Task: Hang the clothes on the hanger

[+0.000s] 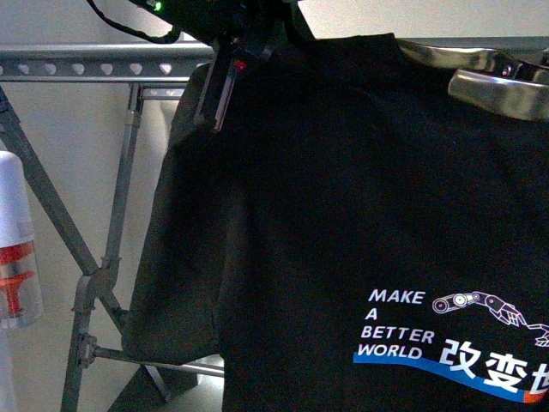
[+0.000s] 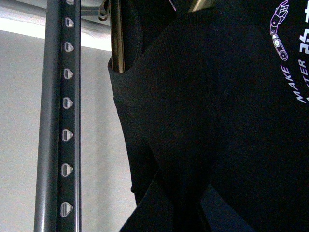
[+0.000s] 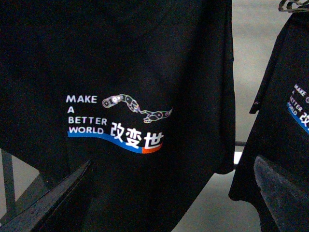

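Observation:
The black T-shirt [image 1: 343, 215] with the white "MAKE A BETTER WORLD" print hangs in front of me and fills most of the front view. Its top edge lies at the height of the dark grey rack's rail [image 1: 86, 64], which has heart-shaped holes. My left gripper [image 1: 225, 81] is up at that rail, shut on the shirt's upper left edge. In the left wrist view the fabric [image 2: 193, 121] bunches between the dark fingers, and a shiny tube [image 2: 117, 38] goes into a fold. My right gripper [image 3: 169, 212] is open, facing the shirt's print [image 3: 116, 123] without touching it.
The rack's slanted legs [image 1: 86, 283] stand at lower left. A white bottle-like object with red parts [image 1: 13, 249] is at the far left edge. Shiny metal pieces [image 1: 497, 81] lie on the shirt's top right. A second black printed shirt [image 3: 289, 121] hangs beside the first.

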### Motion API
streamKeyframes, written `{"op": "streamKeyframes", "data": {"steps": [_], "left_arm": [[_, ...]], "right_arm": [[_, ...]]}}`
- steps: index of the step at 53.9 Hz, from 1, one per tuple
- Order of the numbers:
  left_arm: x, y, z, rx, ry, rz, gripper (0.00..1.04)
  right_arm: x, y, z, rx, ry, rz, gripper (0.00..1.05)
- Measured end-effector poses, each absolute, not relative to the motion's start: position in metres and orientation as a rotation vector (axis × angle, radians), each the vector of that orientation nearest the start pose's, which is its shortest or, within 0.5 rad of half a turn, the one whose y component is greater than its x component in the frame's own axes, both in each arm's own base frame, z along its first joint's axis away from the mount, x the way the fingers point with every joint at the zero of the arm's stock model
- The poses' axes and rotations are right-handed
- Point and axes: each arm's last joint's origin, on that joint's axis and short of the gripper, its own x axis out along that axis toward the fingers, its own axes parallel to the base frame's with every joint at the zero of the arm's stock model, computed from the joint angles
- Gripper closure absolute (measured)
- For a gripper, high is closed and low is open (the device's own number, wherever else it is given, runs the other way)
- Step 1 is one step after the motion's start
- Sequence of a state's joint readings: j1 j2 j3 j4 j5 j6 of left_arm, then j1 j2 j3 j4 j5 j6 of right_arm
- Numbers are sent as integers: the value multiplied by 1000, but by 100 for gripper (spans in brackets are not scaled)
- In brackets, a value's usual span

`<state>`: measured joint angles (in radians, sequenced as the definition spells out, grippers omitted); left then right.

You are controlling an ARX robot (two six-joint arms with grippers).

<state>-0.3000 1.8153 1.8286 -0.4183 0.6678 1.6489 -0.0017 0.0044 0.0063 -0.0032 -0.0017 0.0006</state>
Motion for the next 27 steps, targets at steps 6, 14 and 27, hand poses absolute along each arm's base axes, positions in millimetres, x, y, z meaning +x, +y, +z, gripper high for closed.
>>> {"op": "streamKeyframes", "data": {"steps": [6,14,27], "left_arm": [[388,-138,387,1411,-458,-1044,101],[387,-140,387,1409,-461,-1049,101],[388,-138,387,1409,-456,-1045,101]], "right_arm": [[102,-6,169,51,142,154,7],[150,-51,225,-188,137,76,7],[247,-66,291,-1009,40,134,7]]}}
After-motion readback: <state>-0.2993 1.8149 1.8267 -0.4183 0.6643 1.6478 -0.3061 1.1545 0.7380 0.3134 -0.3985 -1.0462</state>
